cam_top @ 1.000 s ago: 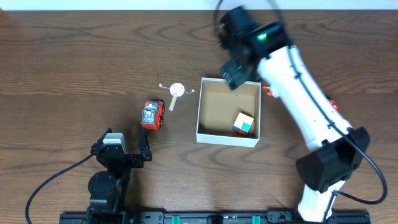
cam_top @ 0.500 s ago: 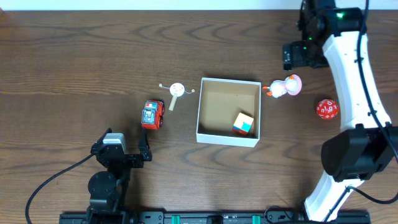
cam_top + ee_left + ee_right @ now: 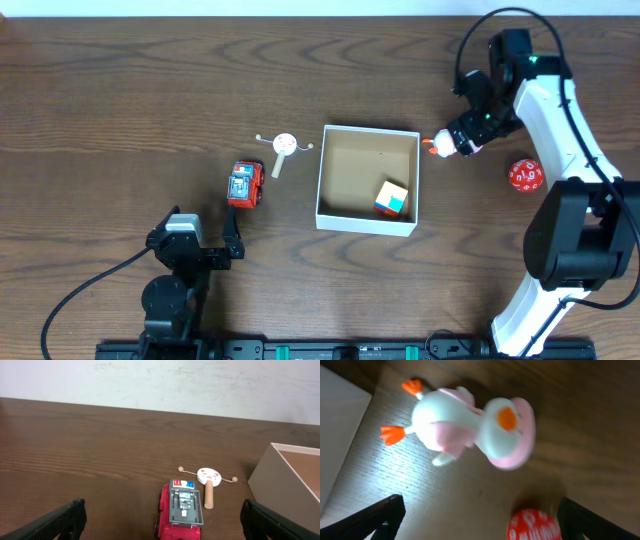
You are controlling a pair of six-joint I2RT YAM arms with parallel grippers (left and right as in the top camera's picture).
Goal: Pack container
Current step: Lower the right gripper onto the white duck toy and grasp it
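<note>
Left gripper [image 3: 196, 238] sits at the near edge of the bench [image 3: 100, 100], spread wide, holding nothing. Red toy car [image 3: 244, 184] just past it. Container [image 3: 366, 222] is mid-bench, with a colourful cube [image 3: 392, 198] in its near right corner. Further back, right gripper [image 3: 466, 138] hangs wide open and empty over a duck [image 3: 475, 425] beside the container's far right corner.

Overhead: even, diffuse light, sharp edge to edge. Desk [image 3: 150, 90] grain crisp; shadows faint and soft-edged, container [image 3: 366, 222] interior evenly lit.
Left wrist: bright, flat light, pale wall behind far desk. Toy car [image 3: 181, 510] sharp. Left tool [image 3: 162, 515] just dark fingers [image 3: 60, 520] in 2 lower corners.
Right wrist: close and blurred. Duck toy [image 3: 475, 425] out of focus, hot bright patch on desk by its feet, upper right dim.
</note>
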